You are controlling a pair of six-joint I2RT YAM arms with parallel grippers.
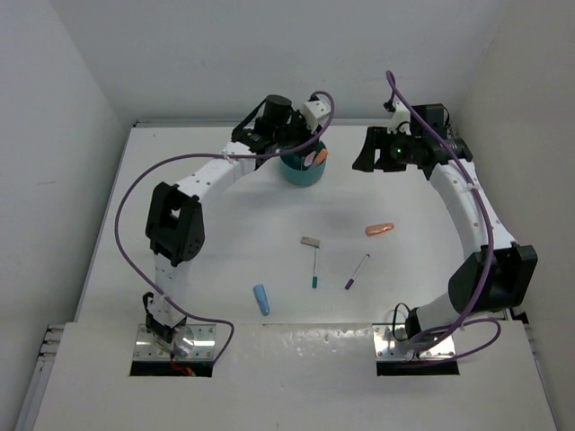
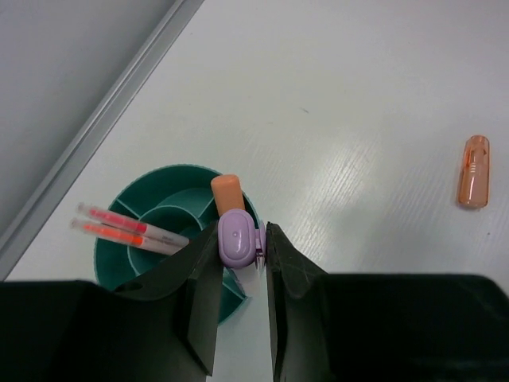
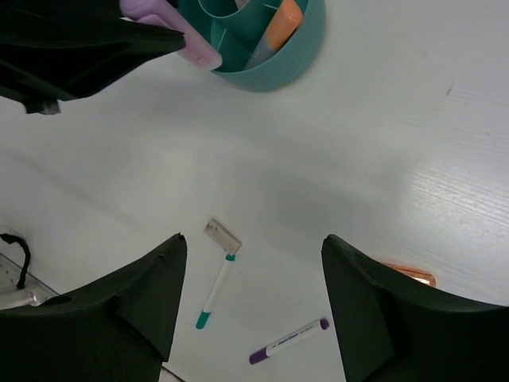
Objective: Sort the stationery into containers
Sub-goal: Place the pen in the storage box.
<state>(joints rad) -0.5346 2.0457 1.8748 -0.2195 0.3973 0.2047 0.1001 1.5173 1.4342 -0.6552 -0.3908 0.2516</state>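
Left arm: yours reaches far forward, elbow out left, forearm swung right to the cup (image 2: 159, 173) at far centre.
Left gripper (image 2: 242, 247): clamped on the lilac cylinder (image 2: 237, 232), held at the cup's rim; can't tell if it touches the rim.
Right arm: arced up the right side, wrist turned left, well apart from the cup.
Right gripper (image 3: 254, 239): jaws wide, nothing in them, above the table (image 3: 382, 143).
In cup: orange cylinder (image 2: 226, 193), two red pens (image 2: 119, 227).
Loose on table: orange capsule (image 1: 379, 229), grey block (image 1: 311, 241), teal-tipped pen (image 1: 315, 269), purple-tipped pen (image 1: 357, 271), blue cylinder (image 1: 261, 298).
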